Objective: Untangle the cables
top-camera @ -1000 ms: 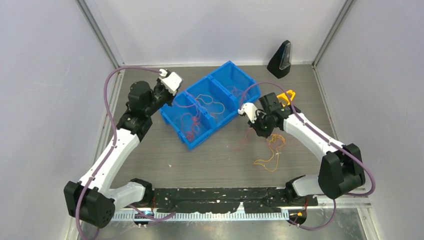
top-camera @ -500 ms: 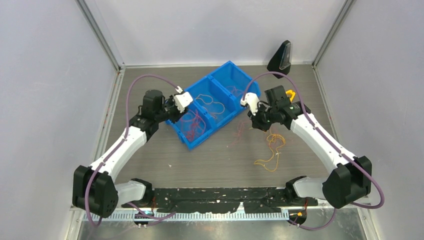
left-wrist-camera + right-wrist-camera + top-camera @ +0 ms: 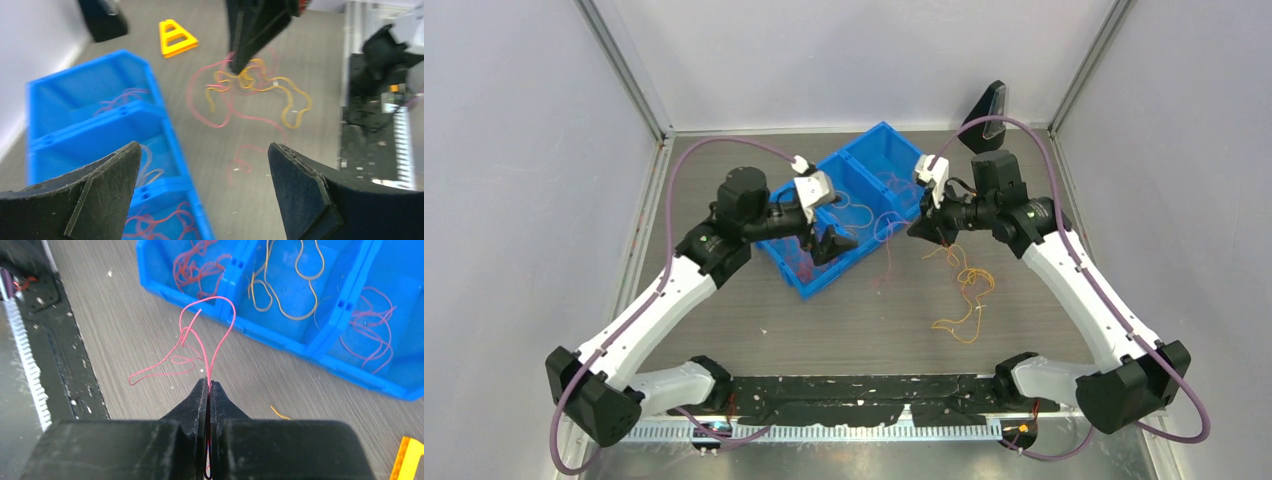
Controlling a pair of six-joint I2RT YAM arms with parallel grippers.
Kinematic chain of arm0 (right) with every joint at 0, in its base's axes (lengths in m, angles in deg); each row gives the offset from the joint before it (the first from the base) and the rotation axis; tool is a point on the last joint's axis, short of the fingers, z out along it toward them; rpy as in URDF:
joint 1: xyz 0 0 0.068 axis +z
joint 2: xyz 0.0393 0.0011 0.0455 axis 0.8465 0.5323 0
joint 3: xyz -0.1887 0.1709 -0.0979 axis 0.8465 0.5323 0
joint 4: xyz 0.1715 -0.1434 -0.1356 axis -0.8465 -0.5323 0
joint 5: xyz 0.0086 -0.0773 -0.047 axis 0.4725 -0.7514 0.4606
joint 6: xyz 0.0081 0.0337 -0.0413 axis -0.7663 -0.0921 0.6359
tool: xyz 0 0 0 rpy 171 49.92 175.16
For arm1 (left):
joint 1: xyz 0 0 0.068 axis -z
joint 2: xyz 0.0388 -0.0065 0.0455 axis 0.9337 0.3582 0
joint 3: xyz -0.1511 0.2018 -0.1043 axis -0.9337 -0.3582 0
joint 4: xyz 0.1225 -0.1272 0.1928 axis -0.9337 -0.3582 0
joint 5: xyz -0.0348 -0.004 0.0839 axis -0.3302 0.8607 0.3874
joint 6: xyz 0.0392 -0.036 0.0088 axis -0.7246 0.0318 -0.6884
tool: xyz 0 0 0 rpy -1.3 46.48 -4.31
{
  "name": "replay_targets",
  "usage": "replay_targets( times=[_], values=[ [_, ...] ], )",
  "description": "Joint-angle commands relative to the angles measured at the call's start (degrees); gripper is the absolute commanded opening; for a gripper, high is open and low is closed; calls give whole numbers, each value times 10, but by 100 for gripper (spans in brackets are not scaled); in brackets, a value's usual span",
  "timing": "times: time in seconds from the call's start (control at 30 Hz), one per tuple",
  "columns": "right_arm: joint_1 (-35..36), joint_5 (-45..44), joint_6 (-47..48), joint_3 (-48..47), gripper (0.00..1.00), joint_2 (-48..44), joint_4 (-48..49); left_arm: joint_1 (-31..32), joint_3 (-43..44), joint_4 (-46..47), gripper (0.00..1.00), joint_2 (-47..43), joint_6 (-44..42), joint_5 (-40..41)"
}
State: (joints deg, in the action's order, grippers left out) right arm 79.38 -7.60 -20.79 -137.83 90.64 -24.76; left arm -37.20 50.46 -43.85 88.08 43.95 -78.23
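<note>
- Red cable (image 3: 215, 298) pinched at the very tip of the right gripper (image 3: 208, 385), jaws pressed flat on it with no gap
- Strand loops out ahead of the fingertips, long axis running from the claw toward the blue bin (image 3: 280, 342); its free end curls off left, low over the table (image 3: 844, 330)
- Orange-yellow cable (image 3: 971, 283) lies loose on the table, just on the near side of that claw
- Bin already sorted: red bundle (image 3: 195, 265) in the end compartment nearest the arms, yellow loops (image 3: 300, 317) in the middle, purple-pink strands (image 3: 372, 325) at the far end
- Left gripper (image 3: 202, 185) spread wide, holding nothing, hanging over the red end of the bin
- Judgement: the coming move turns on the red compartment lying left of the right claw, across the bin wall; right arm has the strand, left arm is nearer the drop spot
- Right wrist view shows the pinch and bin contents; top view barely resolves the thin strand
- Only the left wrist view shows pink strands crossing the orange-yellow loops under the right fingers, so probably not fully free, plus a yellow triangular marker (image 3: 176, 37) behind
</note>
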Motion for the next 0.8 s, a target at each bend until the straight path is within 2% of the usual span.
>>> replay_targets(
  times=[0.0, 0.17, 0.37, 0.5, 0.77],
  values=[
    [-2, 69, -54, -45, 6, -8, 39, 39, 8, 63, 100, 27, 90, -5],
    [-1, 103, -65, -42, 6, -22, 51, 57, 36, 93, 100, 78, 143, 4],
    [-1, 56, -100, -30, 5, -44, 81, 65, 3, 110, 99, 89, 214, -36],
    [-1, 30, -144, -13, 6, -53, 120, 81, -69, 198, 99, 64, 234, -28],
    [-1, 25, -219, -6, 6, -49, 163, 118, -61, 290, 100, 109, 316, -1]
  ],
)
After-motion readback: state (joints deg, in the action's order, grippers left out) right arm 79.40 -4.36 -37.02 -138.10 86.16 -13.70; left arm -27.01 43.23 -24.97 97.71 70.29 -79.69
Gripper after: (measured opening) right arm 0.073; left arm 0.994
